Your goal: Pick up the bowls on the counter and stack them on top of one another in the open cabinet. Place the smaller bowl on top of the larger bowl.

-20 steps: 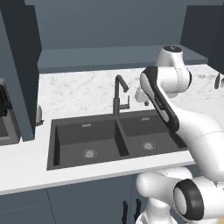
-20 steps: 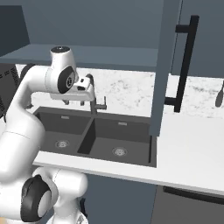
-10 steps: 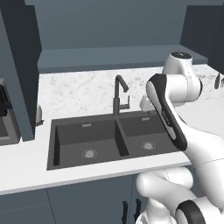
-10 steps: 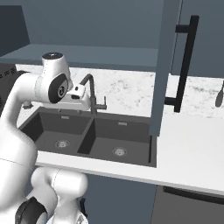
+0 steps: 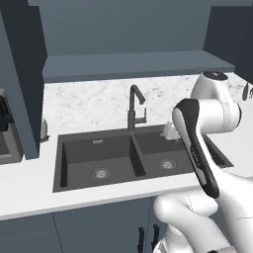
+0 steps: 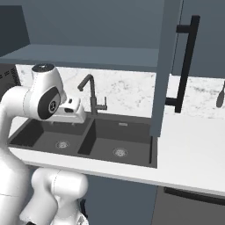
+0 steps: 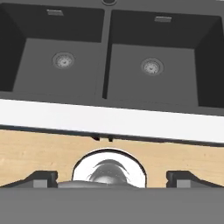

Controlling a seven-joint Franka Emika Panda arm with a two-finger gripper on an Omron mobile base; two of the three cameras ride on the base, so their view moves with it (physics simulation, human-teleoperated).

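The bowls, smaller and larger, are out of view. My gripper [image 7: 111, 177] is open, its two fingertips [image 7: 41, 177] wide apart with nothing between them. It hangs in front of the black sink [image 5: 106, 158] and looks straight down past the counter's front edge [image 7: 109, 120]. In the base views the hand [image 5: 169, 131] [image 6: 72, 110] sits low, just right of the faucet [image 5: 134, 106] in the left one and just left of it in the right one. The cabinet shelf [image 5: 133, 64] lies above and behind. Its open door [image 6: 165, 66] with the long black bar handle [image 6: 186, 61] hangs to the right. The white counter [image 6: 189, 149] stretches beneath it.
A double black sink [image 6: 83, 136] with a dark faucet [image 6: 90, 94] fills the counter's middle. A small pale bottle-like item [image 5: 43, 129] stands left of the sink beside a dark appliance [image 5: 5, 121]. A dark utensil [image 6: 221, 96] hangs at the far right. Wooden floor [image 7: 35, 153] shows below.
The arm has folded back toward the base and the hand has dropped slightly. The jaws have opened wider.
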